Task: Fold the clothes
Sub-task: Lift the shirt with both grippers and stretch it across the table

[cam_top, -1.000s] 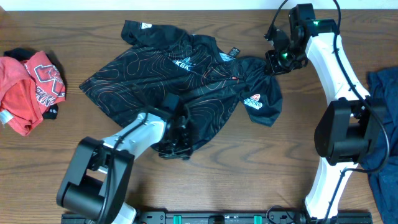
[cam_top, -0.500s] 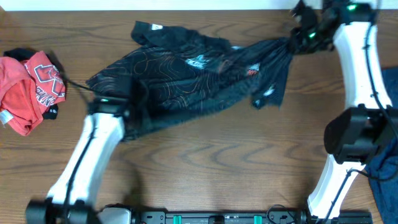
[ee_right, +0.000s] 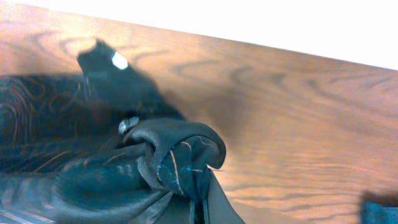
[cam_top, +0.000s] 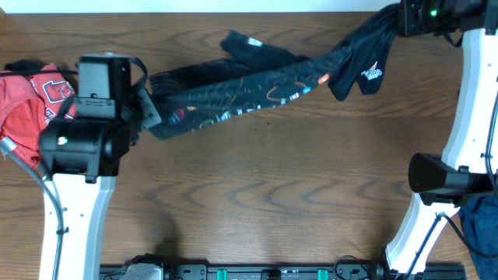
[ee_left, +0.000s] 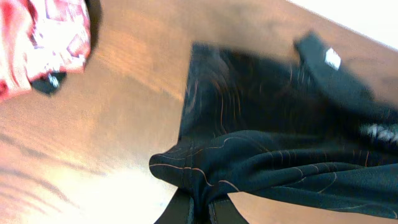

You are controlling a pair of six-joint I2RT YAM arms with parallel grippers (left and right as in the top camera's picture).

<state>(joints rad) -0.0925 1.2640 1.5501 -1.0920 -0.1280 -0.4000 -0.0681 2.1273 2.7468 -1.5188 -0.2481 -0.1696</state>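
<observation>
Overhead view, near edge: a dark blue crumpled cloth point(cam_top: 482, 225) lay at the right border of the brown wood-grain surface point(cam_top: 272, 187), beside the right arm's base; a sliver of it also showed in the right wrist view point(ee_right: 379, 208). The middle of the surface was bare wood. Further back on the left, a red crumpled garment with white lettering point(cam_top: 31, 105) lay just beside the left arm, apart from the black cloth point(ee_left: 43, 31). The left tool point(ee_left: 200, 204) was closed, pinching a bunched edge of the black short-sleeved jersey with thin orange contour lines point(ee_left: 267, 149); from overhead the tool itself point(cam_top: 146, 109) sat mostly hidden under its wrist housing. The jersey point(cam_top: 249, 89) was drawn out into a long, narrow, slanting band across the far half of the surface, running from the left tool up to the right tool point(cam_top: 401, 19) at the far right corner. Whether the middle of the band touched the wood could not be told. A black flap with a small white tag point(cam_top: 253, 43) stuck out on the band's far side, and a sleeve with a white logo point(cam_top: 372, 74) hung off near the right end. Right wrist view: the right tool point(ee_right: 198, 200) was closed on a rolled knot of the jersey point(ee_right: 74, 149), with the fabric trailing away to the left.
</observation>
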